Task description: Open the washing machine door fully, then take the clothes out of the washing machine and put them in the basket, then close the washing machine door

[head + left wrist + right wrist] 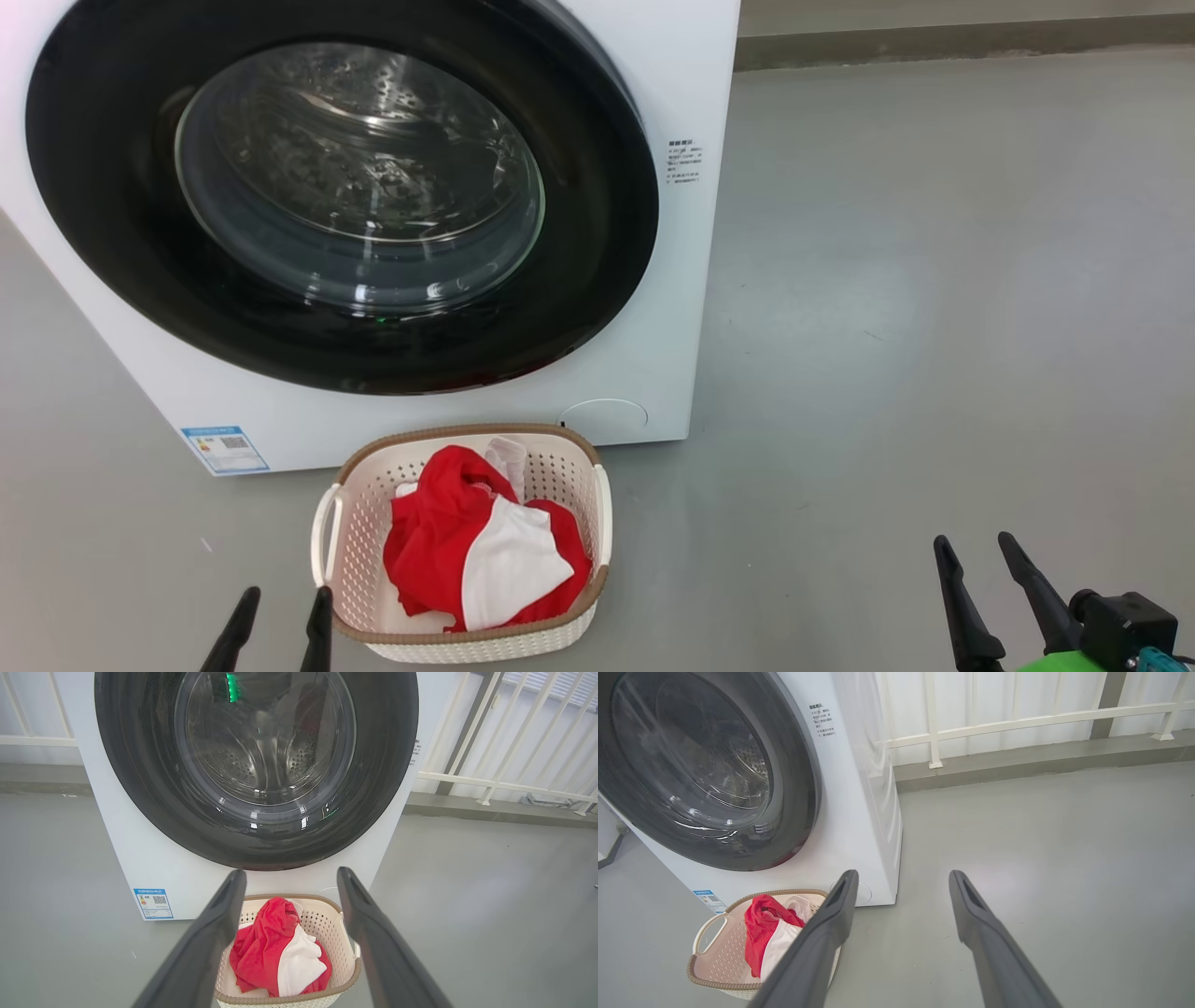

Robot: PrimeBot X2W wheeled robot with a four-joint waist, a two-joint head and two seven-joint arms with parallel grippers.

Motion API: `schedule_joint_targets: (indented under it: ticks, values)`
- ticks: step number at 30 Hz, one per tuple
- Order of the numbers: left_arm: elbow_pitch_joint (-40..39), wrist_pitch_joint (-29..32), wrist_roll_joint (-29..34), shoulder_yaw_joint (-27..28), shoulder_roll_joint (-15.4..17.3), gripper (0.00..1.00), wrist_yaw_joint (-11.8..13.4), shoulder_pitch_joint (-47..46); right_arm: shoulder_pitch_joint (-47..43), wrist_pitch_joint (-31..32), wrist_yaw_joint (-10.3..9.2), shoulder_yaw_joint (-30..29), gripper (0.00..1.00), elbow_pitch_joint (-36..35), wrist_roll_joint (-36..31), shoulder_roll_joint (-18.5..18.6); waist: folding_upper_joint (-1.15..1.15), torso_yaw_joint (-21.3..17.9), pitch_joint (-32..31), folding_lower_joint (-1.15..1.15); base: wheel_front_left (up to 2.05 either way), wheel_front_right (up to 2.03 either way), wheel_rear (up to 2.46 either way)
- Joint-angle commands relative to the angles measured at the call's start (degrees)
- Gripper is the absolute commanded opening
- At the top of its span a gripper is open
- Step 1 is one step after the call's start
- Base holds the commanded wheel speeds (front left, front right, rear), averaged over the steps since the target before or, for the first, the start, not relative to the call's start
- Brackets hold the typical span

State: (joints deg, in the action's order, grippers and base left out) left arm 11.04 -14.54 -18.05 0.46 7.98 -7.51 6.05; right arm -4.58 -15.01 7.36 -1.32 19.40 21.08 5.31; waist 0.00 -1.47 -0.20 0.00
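The left end effector (278, 633) is wide and empty, just beside the small cream perforated plastic basket (359, 551). The right end effector (977, 549), also wide and empty, is well apart from it. The red and white cloth garments (448, 541) lie in the basket, in front of the big white washing machine (681, 280). Its round glossy black door (597, 233) looks shut, so I would only press its rim gently to be sure.

A bare laundry corner. A white washing machine (467, 415) stands on smooth grey floor (934, 327). White railings (930, 718) run behind it.
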Motion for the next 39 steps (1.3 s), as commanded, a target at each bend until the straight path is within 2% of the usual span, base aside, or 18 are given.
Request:
schedule_joint_targets:
  ticks: [1,29,30,36,39]
  values:
    - [-1.90,-0.46,0.60,2.49,0.50,1.00,0.02,-0.70,0.45,0.01,0.13,0.63,1.00,-1.44,-0.61,0.94,0.00,-0.12,-0.16,0.00,0.00,0.00,0.00]
    - [-3.83,-0.46,-1.64,2.36,0.13,1.00,0.02,0.21,-0.66,0.01,0.13,-1.17,1.00,-2.23,-0.41,0.53,0.00,-0.07,-0.23,0.00,0.00,0.00,0.00]
    - [-2.19,0.00,-1.25,0.40,-0.32,0.00,0.00,1.15,-1.18,0.26,0.00,-2.00,0.00,-0.81,-0.08,-0.23,0.00,-0.07,-0.23,0.00,0.00,0.00,0.00]
    - [0.52,0.70,-2.32,-0.14,-1.55,0.00,0.00,0.99,-0.99,0.76,0.00,-1.65,0.00,1.82,1.08,-1.14,0.00,-0.03,-0.22,0.00,0.00,0.00,0.00]
    - [0.54,1.20,-4.09,0.01,-1.63,0.00,0.00,0.69,-0.71,1.30,0.01,-1.76,0.00,1.63,2.79,-1.17,0.00,0.00,-0.26,0.07,0.00,0.00,0.00]
